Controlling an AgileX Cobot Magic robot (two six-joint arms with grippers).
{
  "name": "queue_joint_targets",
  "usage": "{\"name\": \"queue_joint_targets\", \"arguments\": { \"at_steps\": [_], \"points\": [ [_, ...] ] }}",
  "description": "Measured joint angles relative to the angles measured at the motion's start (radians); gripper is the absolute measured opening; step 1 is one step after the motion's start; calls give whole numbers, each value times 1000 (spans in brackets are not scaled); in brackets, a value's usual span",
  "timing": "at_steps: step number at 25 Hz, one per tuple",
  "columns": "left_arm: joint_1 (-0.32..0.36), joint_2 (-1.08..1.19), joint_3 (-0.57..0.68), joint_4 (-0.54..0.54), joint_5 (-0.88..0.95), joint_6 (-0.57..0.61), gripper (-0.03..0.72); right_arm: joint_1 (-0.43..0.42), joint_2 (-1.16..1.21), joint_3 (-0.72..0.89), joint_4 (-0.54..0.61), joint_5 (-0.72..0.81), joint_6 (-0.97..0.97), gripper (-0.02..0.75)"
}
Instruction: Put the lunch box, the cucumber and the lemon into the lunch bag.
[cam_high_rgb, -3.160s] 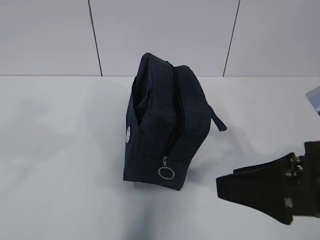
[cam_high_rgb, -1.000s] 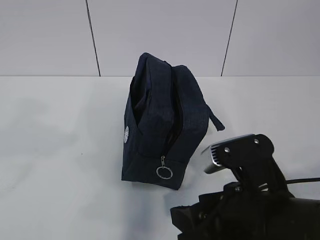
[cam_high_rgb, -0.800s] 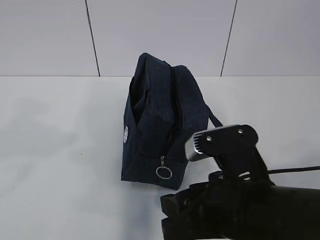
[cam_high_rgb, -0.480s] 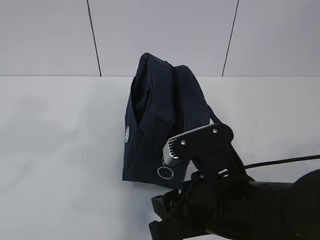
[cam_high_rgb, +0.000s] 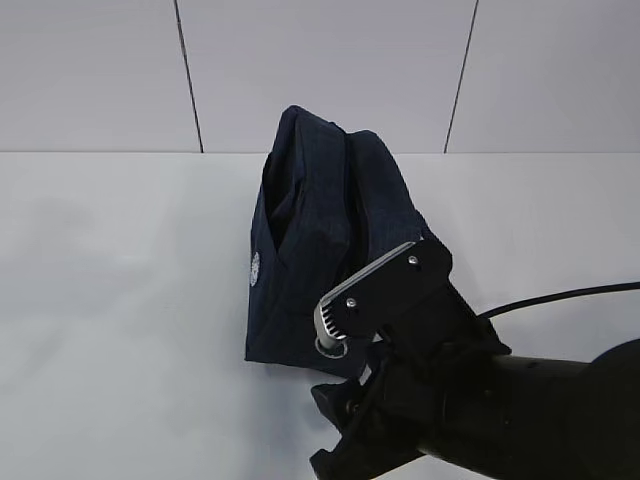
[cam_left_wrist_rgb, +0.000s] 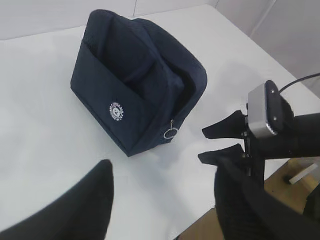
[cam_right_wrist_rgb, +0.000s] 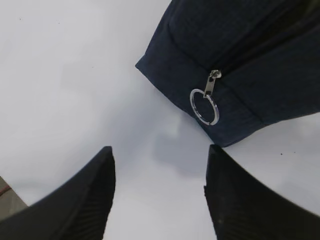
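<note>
Navy lunch bag (cam_high_rgb: 320, 250) is being approached at its ring pull (cam_right_wrist_rgb: 204, 105) | right gripper (cam_right_wrist_rgb: 157, 192) fingers spread wide, empty, likely for unzipping | left gripper (cam_left_wrist_rgb: 160, 200) spread wide, unused.

Looks like a lab or test bench setup to me: bare white table (cam_high_rgb: 120, 300), plain pale wall panels (cam_high_rgb: 320, 70) with dark seams behind, a wooden floor patch (cam_left_wrist_rgb: 280, 187) past the table edge in my left wrist view, nothing homely around
</note>
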Motion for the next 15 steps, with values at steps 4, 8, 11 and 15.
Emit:
{"name": "queue_joint_targets", "arguments": {
  "at_steps": [4, 8, 11, 15],
  "points": [
    [0, -61, 91, 1, -52, 0, 447, 0, 33, 0, -59, -26, -2, 457],
    [0, -91, 103, 1, -81, -1, 447, 0, 76, -7, -96, -48, -2, 475],
    [0, -90, 103, 2, -83, -1, 447, 0, 98, -11, -122, -83, -2, 478],
    [0, -90, 103, 4, -85, -1, 447, 0, 120, -11, -178, -109, 29, 478]
  ]
}}
